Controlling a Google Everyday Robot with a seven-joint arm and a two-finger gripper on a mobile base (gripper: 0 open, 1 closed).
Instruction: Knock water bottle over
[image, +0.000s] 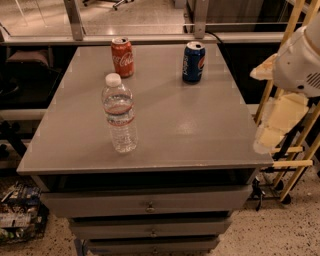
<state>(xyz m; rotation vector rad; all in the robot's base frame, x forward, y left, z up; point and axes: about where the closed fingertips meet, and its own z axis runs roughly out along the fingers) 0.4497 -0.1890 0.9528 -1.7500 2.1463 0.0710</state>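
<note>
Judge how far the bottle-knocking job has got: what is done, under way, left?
Done: nothing; the water bottle stands upright on the table, front left. Under way: the open gripper shows at the right edge, off the table. Left: reaching the bottle and tipping it over.

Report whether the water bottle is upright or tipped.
Upright: the water bottle stands on its base on the table, cap up. The tool is beyond the table's right edge, clear of it.
</note>
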